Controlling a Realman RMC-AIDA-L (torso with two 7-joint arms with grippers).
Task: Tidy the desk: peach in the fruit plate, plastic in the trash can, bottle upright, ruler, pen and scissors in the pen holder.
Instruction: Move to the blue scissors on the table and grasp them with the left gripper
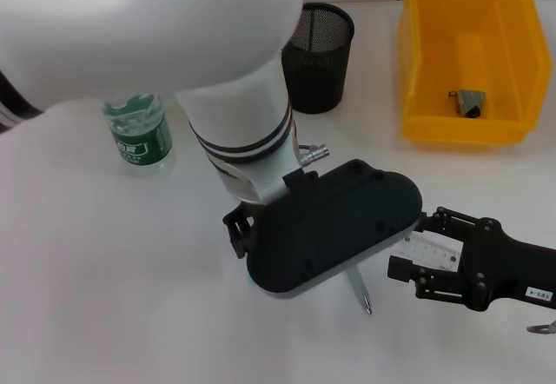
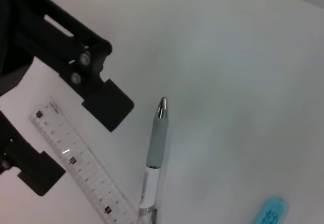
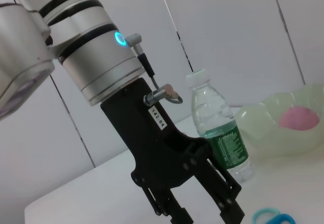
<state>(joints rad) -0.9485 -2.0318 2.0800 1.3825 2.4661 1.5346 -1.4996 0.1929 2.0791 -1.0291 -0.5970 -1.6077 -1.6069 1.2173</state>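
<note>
The left gripper (image 3: 197, 216) hangs low over the white table (image 1: 104, 271), fingers spread apart and holding nothing, right above the grey and white ballpoint pen (image 2: 154, 153), which lies flat with its tip poking out from under the arm. Just beside the pen, the right gripper (image 2: 76, 133) is spread wide with the clear plastic ruler (image 2: 81, 163) lying between its fingers. The green-labelled clear water bottle (image 3: 220, 133) stands upright near the pale translucent fruit plate (image 3: 263, 125) holding the pink peach (image 3: 299, 117). The black mesh pen holder (image 1: 318, 56) sits beside the yellow plastic bin (image 1: 469, 54).
</note>
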